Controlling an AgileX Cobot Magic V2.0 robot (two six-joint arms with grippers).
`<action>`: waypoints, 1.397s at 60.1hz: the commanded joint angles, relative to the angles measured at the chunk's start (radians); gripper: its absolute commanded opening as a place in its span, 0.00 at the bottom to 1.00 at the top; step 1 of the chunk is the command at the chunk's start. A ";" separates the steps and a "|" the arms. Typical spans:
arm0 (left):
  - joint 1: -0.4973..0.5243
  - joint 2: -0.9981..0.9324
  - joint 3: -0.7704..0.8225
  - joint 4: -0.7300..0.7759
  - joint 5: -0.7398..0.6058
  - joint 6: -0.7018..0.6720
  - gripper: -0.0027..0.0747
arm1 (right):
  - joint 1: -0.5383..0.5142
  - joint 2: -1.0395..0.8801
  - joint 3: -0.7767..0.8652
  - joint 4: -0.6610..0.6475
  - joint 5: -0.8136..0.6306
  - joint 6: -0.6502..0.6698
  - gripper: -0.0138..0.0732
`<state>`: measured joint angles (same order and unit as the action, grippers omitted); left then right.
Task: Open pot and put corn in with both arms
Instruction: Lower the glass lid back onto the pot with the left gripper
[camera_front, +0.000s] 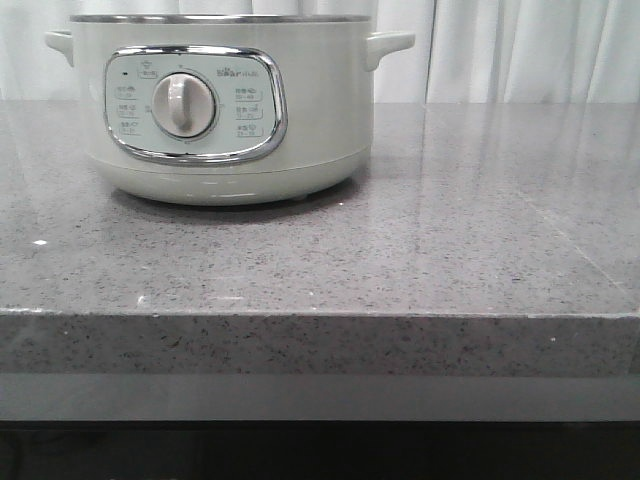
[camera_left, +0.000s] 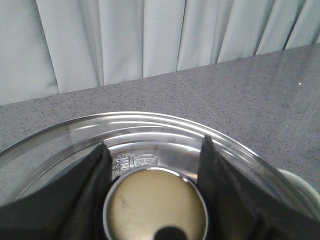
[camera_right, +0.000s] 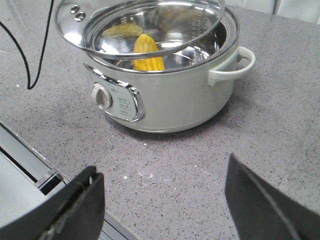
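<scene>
The pale grey-green pot (camera_front: 225, 110) stands at the back left of the counter, its dial facing front. In the right wrist view the pot (camera_right: 170, 95) is uncovered and the yellow corn (camera_right: 147, 55) lies inside on the steel bottom. The glass lid (camera_right: 135, 25) hangs tilted just above the rim. My left gripper (camera_left: 154, 145) is shut on the lid's round knob (camera_left: 155, 205), over the lid (camera_left: 150, 127). My right gripper (camera_right: 162, 167) is open and holds nothing, above the counter in front of the pot. Neither gripper shows in the front view.
The grey speckled counter ends at a front edge (camera_front: 320, 315), with a metal rail (camera_right: 30, 165) along it. A white curtain (camera_front: 520, 50) hangs behind. A black cable (camera_right: 30, 60) dangles to one side of the pot. A pot handle (camera_right: 235, 62) sticks out sideways.
</scene>
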<state>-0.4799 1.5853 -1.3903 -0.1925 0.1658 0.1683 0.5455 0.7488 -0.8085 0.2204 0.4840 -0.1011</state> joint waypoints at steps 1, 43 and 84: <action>0.000 -0.032 -0.062 -0.003 -0.151 -0.002 0.34 | 0.000 -0.006 -0.027 -0.004 -0.070 -0.013 0.77; -0.002 0.033 -0.065 -0.101 -0.139 -0.004 0.34 | 0.000 -0.006 -0.027 -0.004 -0.070 -0.013 0.77; -0.002 0.045 -0.065 -0.150 -0.143 -0.004 0.34 | 0.000 -0.006 -0.027 -0.004 -0.070 -0.013 0.77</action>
<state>-0.4799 1.6737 -1.4153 -0.3253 0.1304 0.1739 0.5455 0.7488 -0.8085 0.2204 0.4840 -0.1011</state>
